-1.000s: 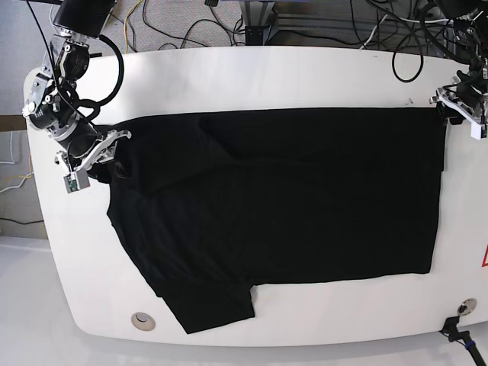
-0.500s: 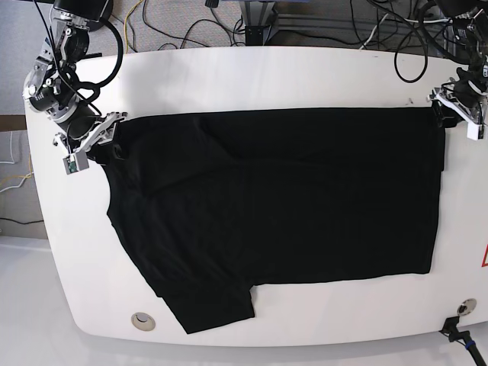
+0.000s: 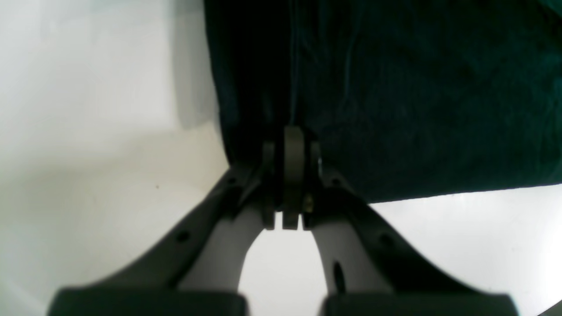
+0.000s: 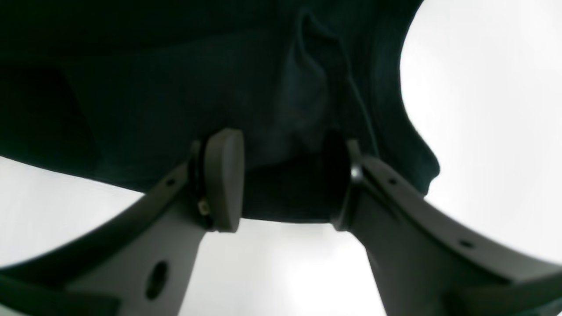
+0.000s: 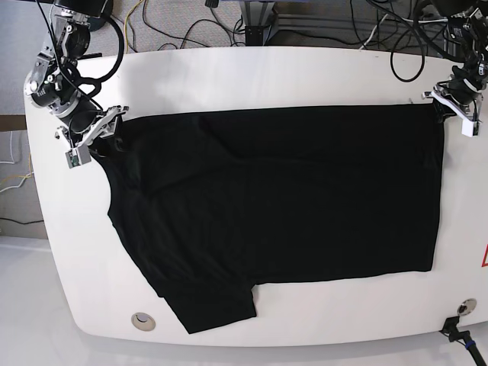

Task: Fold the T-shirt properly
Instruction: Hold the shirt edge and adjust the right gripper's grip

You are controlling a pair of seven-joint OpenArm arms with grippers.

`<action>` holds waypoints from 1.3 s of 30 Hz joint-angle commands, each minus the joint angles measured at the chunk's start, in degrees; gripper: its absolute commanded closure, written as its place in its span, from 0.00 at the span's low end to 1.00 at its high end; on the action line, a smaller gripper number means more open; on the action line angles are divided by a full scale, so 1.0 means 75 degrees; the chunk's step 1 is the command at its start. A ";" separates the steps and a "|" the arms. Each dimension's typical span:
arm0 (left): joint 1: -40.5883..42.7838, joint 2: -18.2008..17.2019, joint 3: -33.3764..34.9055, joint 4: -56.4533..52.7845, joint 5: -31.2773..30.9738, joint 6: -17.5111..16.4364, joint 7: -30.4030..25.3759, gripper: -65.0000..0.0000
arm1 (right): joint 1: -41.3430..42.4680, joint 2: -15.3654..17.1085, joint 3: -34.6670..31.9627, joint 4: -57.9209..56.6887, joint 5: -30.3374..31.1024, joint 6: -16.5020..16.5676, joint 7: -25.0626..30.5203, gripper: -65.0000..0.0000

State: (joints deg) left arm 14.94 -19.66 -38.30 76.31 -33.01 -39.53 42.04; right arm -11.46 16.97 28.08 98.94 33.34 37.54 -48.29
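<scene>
Left tool (image 3: 292, 175) pinches T-shirt (image 5: 290, 206) corner | right tool (image 4: 285, 180) straddles hem

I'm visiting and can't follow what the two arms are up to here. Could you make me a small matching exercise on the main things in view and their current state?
Column one:
1. left gripper
2. right gripper
3. T-shirt
4. table

Column two:
A. white, carrying everything
B. jaws apart, cloth edge between them
C. black, spread nearly flat
D. jaws pressed together on a corner of the cloth

Pairs: 1-D, 2-B, 3-C, 4-A
</scene>
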 commanded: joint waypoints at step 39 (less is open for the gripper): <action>0.0028 -0.0111 0.0041 0.0137 -0.0095 -0.0051 0.0067 1.00 | -0.0063 0.0225 0.0537 -0.0791 0.0290 0.0281 0.0310 0.54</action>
State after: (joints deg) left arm 15.40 -19.42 -37.82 76.62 -33.67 -39.72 42.59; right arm -12.27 17.76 32.03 91.92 33.58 39.03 -47.16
